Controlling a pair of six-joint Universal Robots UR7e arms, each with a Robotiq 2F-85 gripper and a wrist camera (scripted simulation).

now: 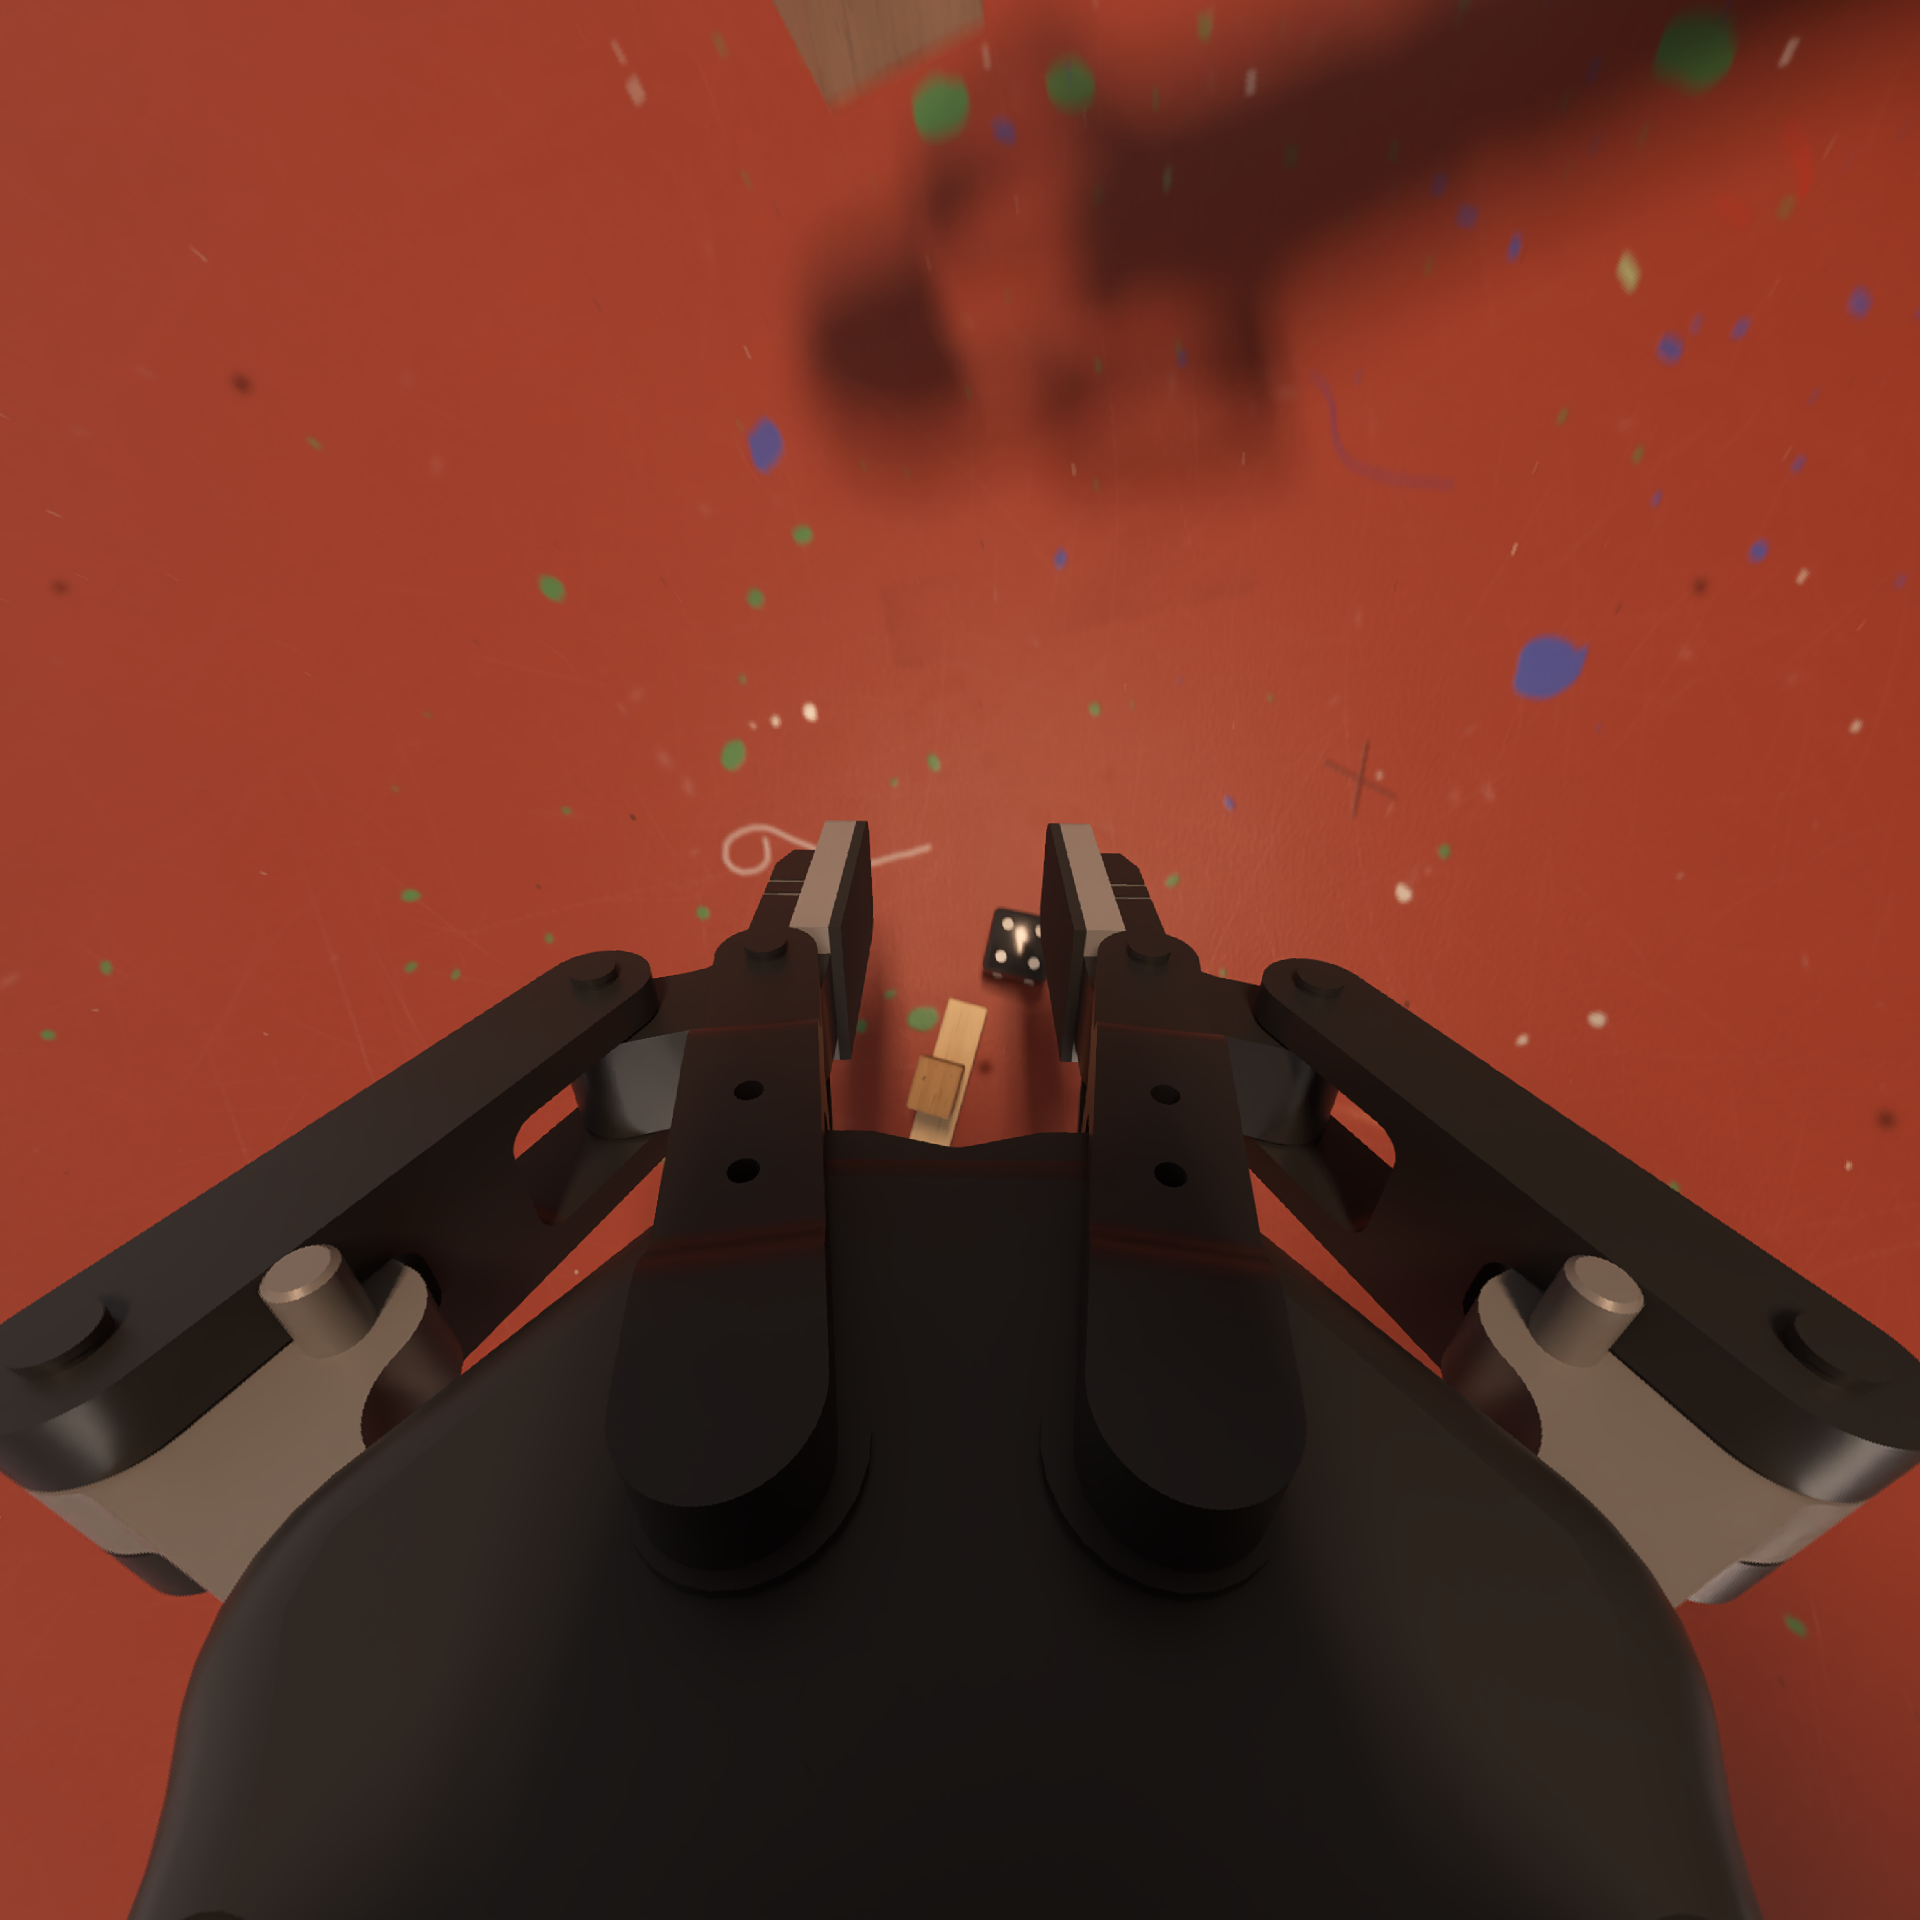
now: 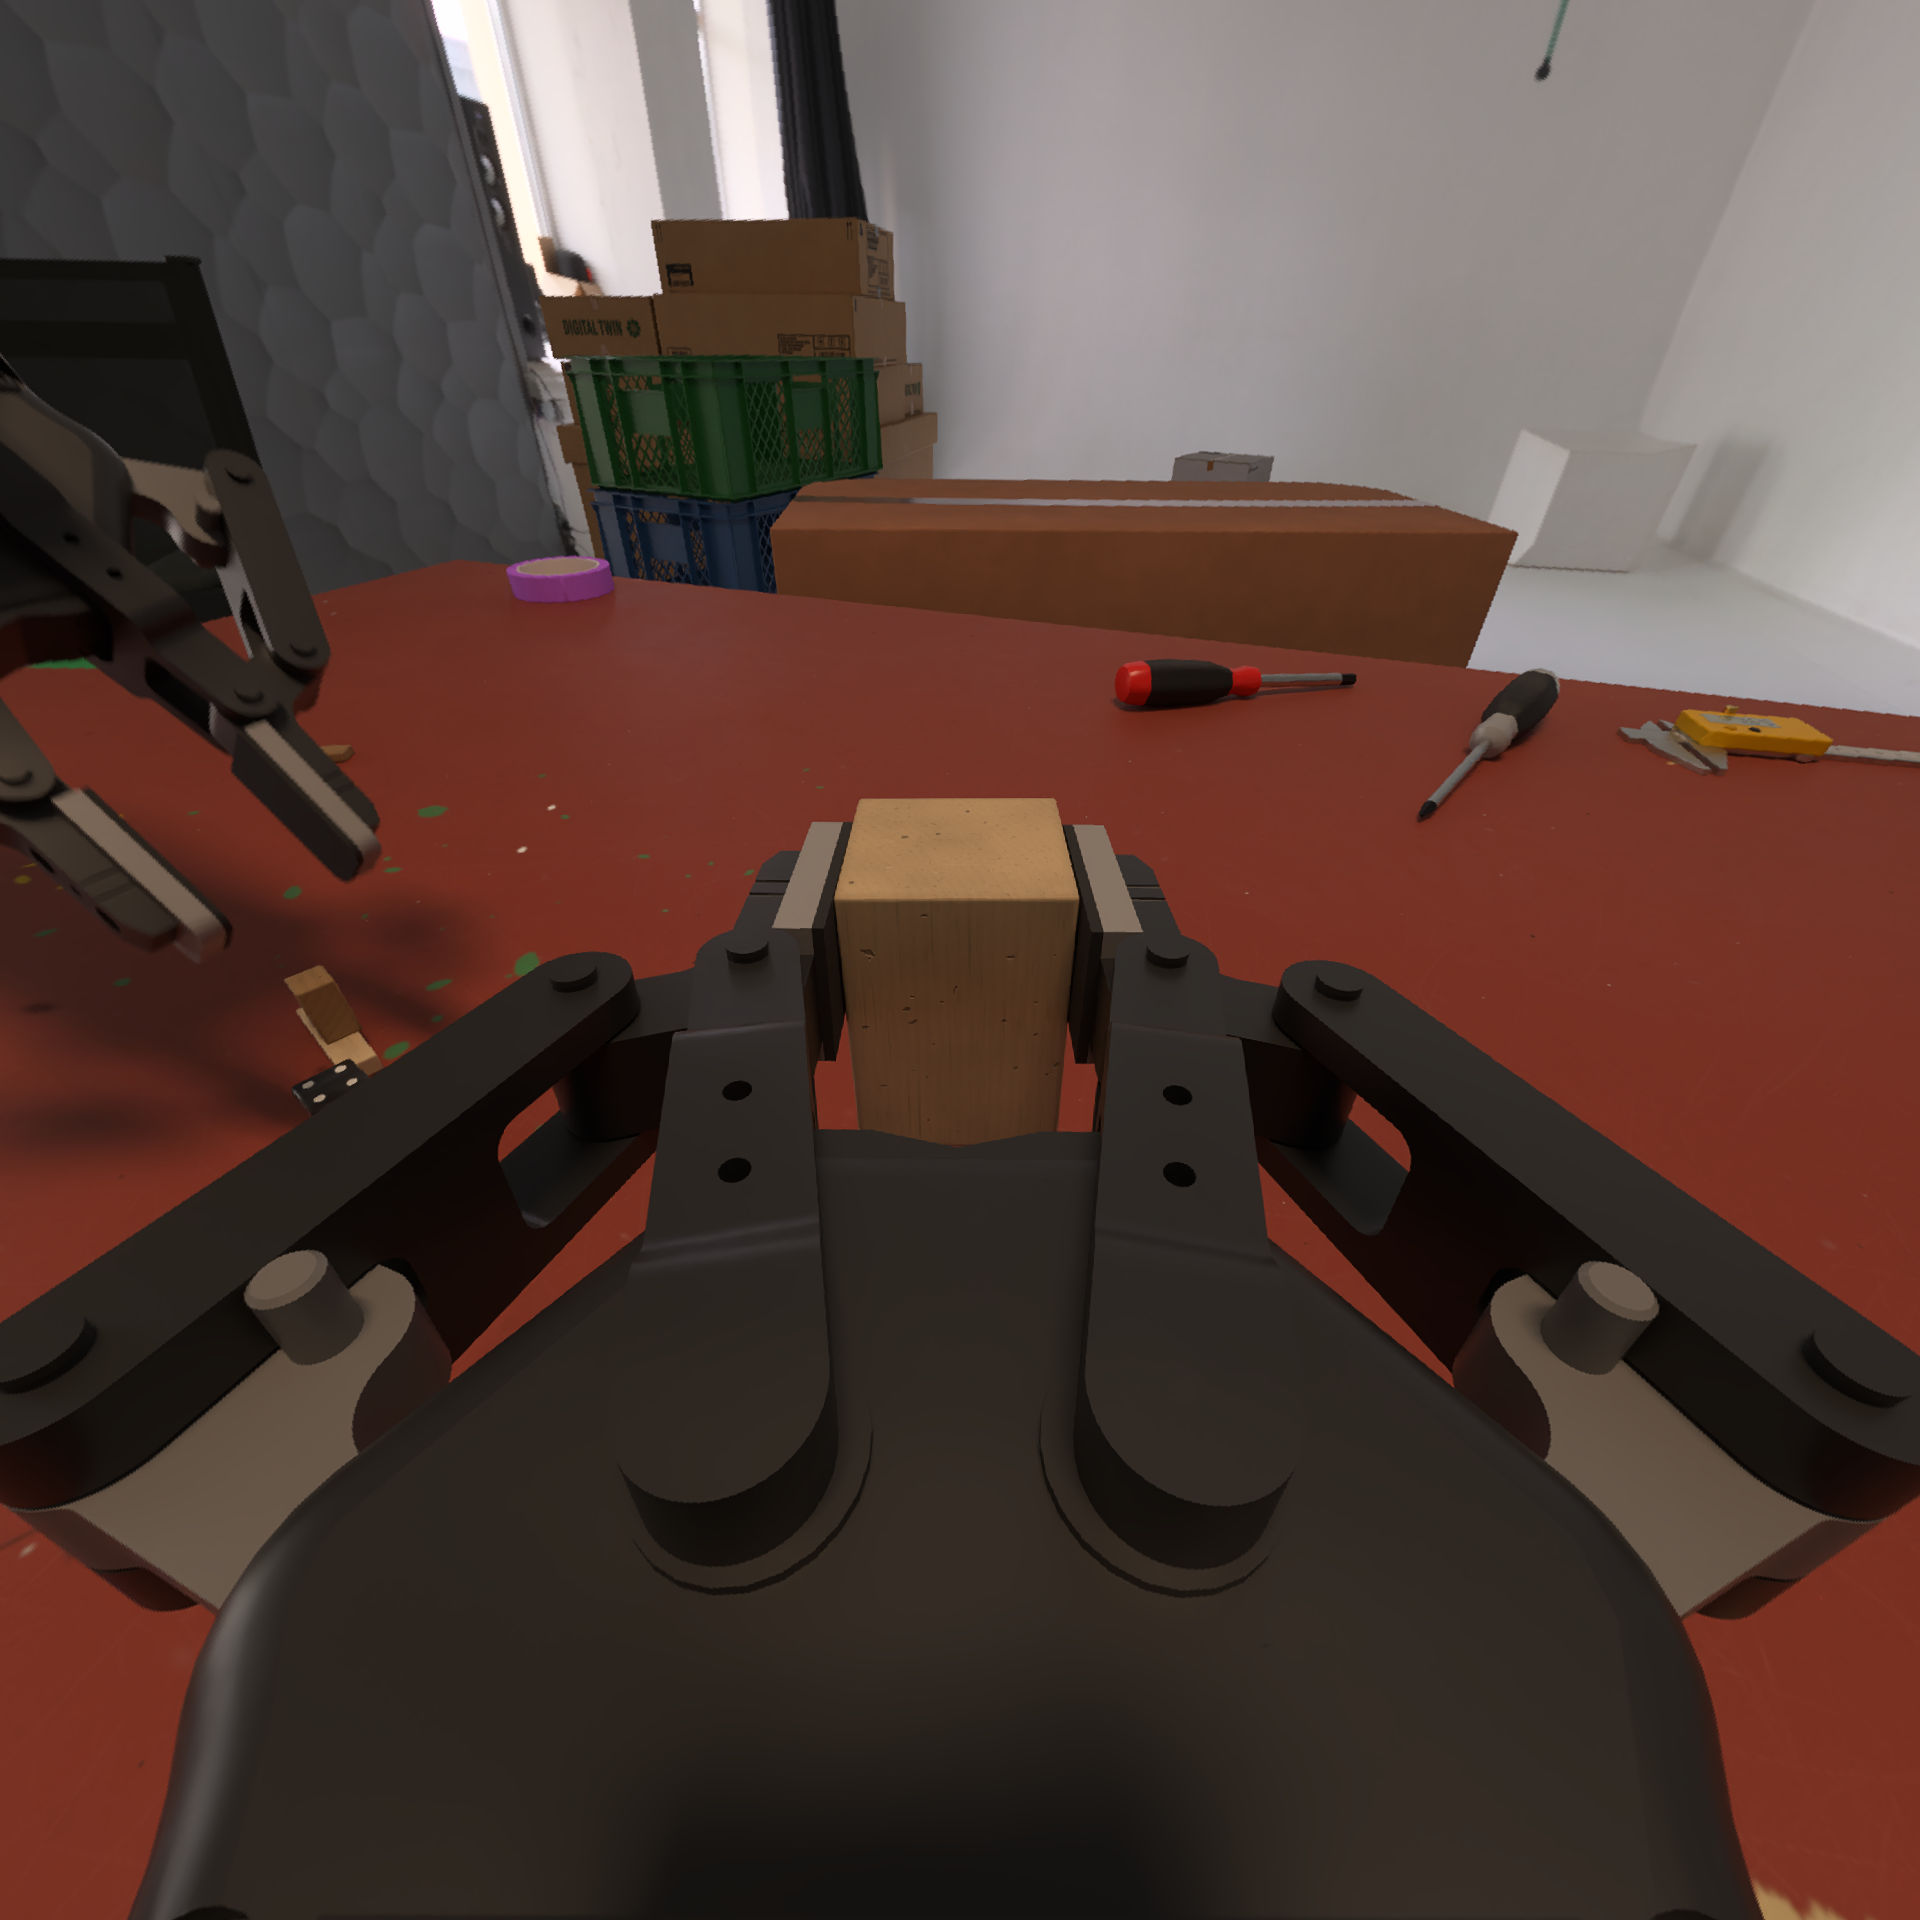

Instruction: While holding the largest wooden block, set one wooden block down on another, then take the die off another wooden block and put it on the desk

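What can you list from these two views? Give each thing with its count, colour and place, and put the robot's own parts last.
Large wooden block: 1, pale tan, clamped in the right gripper.
Small wooden blocks: 2, tan, one resting on the other on the desk.
Die: 1, black with white dots, on the desk beside the small blocks.
Desk: 1, red with paint specks.
Screwdrivers: 2, one red and black, one black, far right of the desk.
Caliper: 1, yellow, right edge.
Tape roll: 1, purple, far edge.
Crates: 2, green over blue, behind the desk.
Cardboard boxes: several, brown, behind.
Left gripper: 1, black, open above the blocks.
Right gripper: 1, black, shut.
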